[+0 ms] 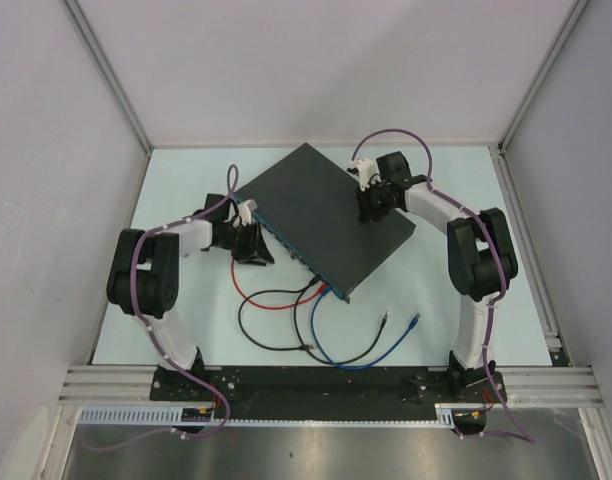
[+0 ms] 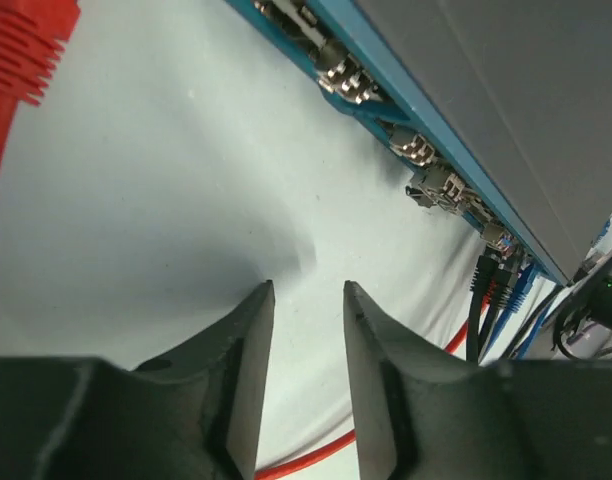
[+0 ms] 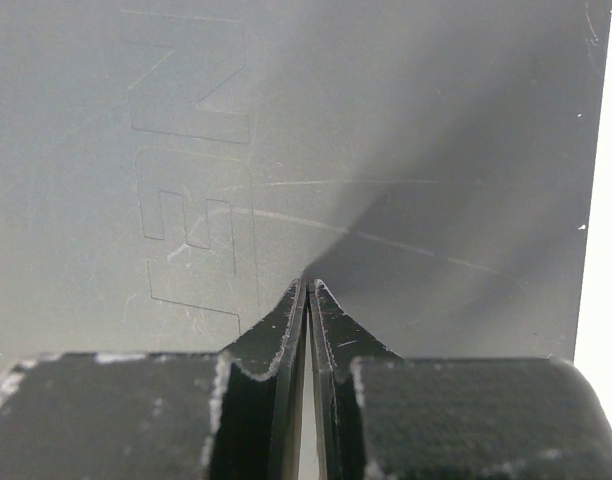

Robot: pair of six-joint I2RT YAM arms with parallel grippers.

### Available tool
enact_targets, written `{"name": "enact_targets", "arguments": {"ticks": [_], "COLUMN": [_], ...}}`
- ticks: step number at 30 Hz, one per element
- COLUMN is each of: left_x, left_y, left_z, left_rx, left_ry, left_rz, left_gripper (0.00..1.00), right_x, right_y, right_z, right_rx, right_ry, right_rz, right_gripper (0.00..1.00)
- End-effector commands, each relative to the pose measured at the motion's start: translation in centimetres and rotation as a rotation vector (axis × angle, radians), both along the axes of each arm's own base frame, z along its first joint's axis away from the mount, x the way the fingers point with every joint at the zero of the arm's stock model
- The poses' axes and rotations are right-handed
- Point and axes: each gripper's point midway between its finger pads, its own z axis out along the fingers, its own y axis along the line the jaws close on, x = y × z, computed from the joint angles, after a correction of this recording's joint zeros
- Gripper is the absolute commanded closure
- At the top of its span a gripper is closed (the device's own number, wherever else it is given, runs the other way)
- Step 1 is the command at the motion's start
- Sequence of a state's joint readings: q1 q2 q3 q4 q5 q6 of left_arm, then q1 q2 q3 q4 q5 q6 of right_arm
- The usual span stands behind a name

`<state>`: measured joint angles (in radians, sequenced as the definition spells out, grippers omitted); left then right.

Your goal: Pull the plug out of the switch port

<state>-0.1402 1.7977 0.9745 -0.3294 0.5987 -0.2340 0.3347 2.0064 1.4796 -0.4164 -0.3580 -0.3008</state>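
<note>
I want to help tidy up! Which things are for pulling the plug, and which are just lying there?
For the job: switch, plugged-in cable ends, left gripper, right gripper.
Lying about: loose red plug, loose blue plug, loose dark plug.

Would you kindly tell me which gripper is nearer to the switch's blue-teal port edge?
Left. The left gripper hangs open just beside that port edge, over the table. The right gripper is shut on the switch's dark top, by the opposite edge.
</note>
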Motion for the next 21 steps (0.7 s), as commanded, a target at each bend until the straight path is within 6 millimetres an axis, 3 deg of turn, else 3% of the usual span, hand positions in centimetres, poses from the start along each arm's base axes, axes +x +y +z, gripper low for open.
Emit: {"name": "enact_targets", "arguments": {"ticks": [1, 5, 11, 21], "left_x": [2.5, 3.0, 3.9, 4.2], "left_y": [-1.2, -2.9, -4.6, -4.8], "left_z": [2.0, 2.4, 2.7, 2.0], "left_rx": [-0.082, -0.199, -0.340, -0.346], "left_ry": [-0.146, -0.138, -0.106, -0.073], "left_rz": [-0.061, -0.103, -0.142, -0.136], "left_gripper": [0.57, 0.51, 0.50, 0.51], "right_x": [-3.6, -3.7, -3.7, -3.5], "right_y": [-3.0, -2.8, -3.1, -3.3], "right_z": [-6.5, -6.6, -6.5, -6.6], "right_rx": [-0.178, -0.176, -0.178, -0.175], "right_ry": [0.167, 0.169, 0.171, 0.173], "right_rz": [-0.016, -0.011, -0.015, -0.021], "right_gripper": [0.91, 0.90, 0.91, 0.90]}}
